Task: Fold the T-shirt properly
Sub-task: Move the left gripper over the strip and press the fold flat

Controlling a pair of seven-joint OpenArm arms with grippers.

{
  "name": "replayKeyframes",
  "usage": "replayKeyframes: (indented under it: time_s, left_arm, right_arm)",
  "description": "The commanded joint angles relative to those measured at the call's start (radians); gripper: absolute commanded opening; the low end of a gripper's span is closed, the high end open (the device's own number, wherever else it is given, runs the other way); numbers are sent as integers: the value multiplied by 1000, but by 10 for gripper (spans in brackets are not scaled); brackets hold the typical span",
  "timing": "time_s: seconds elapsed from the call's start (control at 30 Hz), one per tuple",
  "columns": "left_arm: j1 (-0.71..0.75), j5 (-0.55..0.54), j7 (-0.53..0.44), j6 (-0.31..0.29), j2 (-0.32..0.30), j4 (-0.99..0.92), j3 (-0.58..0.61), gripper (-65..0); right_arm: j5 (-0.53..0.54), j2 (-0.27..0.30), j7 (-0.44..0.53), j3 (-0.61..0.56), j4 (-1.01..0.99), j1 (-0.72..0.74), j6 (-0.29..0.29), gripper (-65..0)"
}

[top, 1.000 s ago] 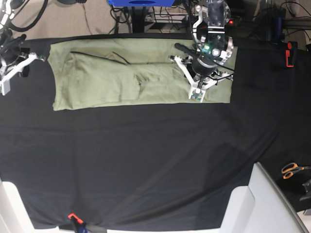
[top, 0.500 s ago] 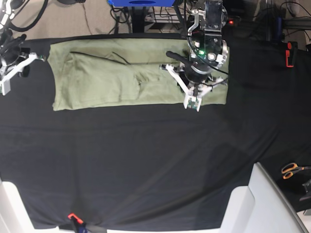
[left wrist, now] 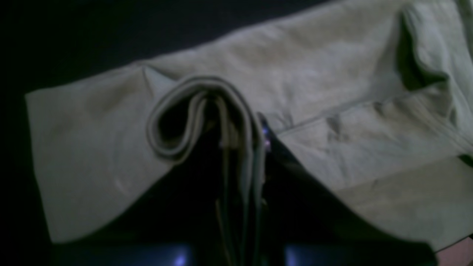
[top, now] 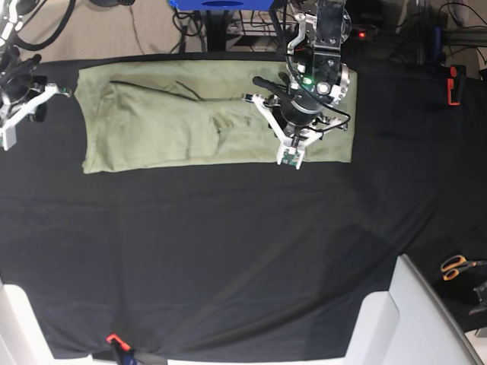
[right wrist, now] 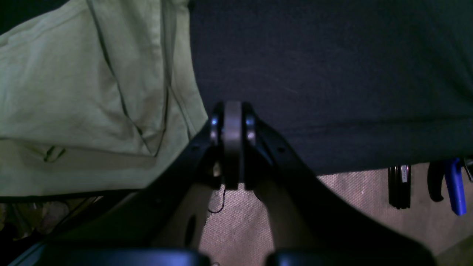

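The pale green T-shirt (top: 167,122) lies as a long folded band across the far part of the black table cloth (top: 228,251). My left gripper (top: 299,114) is down at the shirt's right part. In the left wrist view the left gripper (left wrist: 240,140) is shut on a doubled-over fold of T-shirt (left wrist: 332,74) cloth, and the layers curl into a loop beside its fingers. My right gripper (top: 23,106) sits at the table's left edge, apart from the shirt. In the right wrist view the right gripper (right wrist: 231,122) is shut on nothing, with the T-shirt (right wrist: 74,92) to its left.
Orange-handled scissors (top: 456,266) lie at the right edge and a red clamp (top: 454,84) sits at the far right. White panels (top: 411,319) rise at the front right. An orange clip (top: 114,340) holds the cloth's front edge. A blue-handled tool (right wrist: 454,184) stands on the floor.
My left gripper has moved left with the shirt's right end in it, so the shirt's right edge now lies further left. The right arm has stayed put.
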Motion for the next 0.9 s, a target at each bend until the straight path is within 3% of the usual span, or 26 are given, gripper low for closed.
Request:
replayKeyframes:
  time_s: [0.0, 0.67, 0.77, 0.87]
  left_arm:
    - [-5, -4, -17, -4, 6, 24, 8, -650]
    - [-8, -4, -16, -4, 6, 22, 17, -650]
    - [-6, -4, -16, -4, 6, 24, 19, -484]
    - [-9, -4, -16, -4, 3, 22, 96, -347]
  right_arm:
    - [7, 9, 14, 5, 15, 3, 3, -635]
    - [7, 9, 16, 5, 15, 3, 3, -635]
    - [7, 9, 16, 5, 15, 3, 3, -635]
    - [7, 9, 16, 5, 15, 3, 3, -635]
